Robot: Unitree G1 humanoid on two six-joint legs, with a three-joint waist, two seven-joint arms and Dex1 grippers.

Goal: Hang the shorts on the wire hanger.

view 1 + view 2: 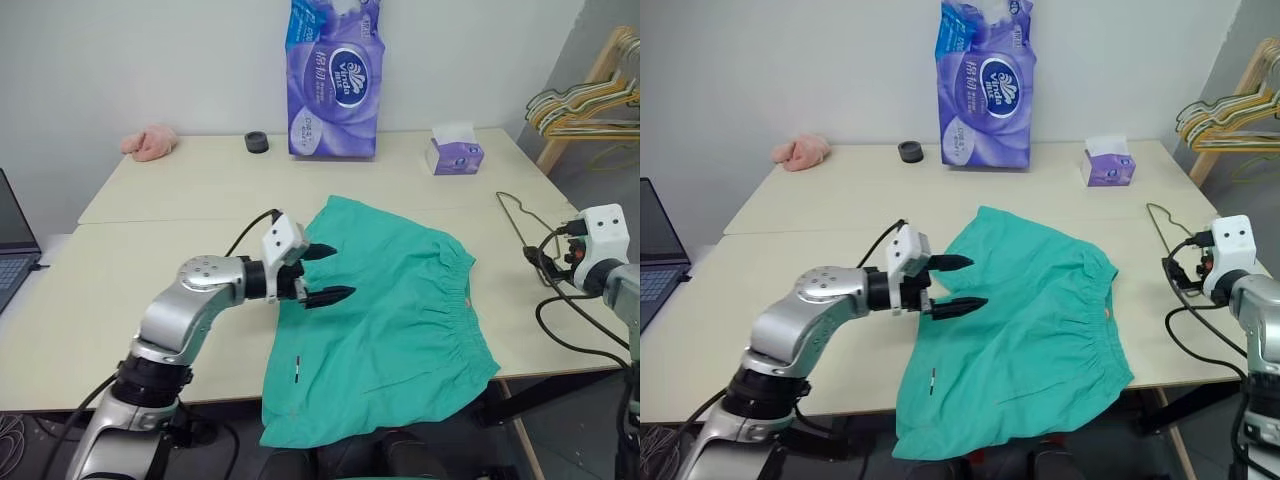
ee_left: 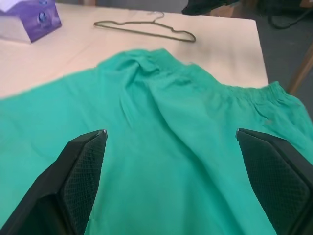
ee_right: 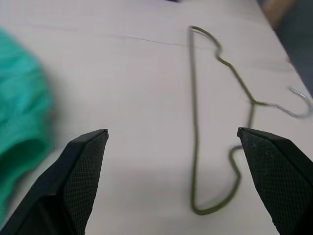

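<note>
Teal shorts (image 1: 385, 320) lie spread flat on the table (image 1: 180, 200), their lower hem overhanging the near edge. The left end effector (image 1: 325, 275) hovers over the left side of the shorts, fingers wide apart, holding nothing. The wire hanger (image 3: 215, 122) lies flat to the right of the shorts, apart from them; the right end effector (image 3: 171, 181) is above it, fully open and empty. A tissue pack (image 1: 335, 80), tissue box (image 1: 455, 150), black roll (image 1: 257, 142) and pink cloth (image 1: 150, 142) line the far edge.
</note>
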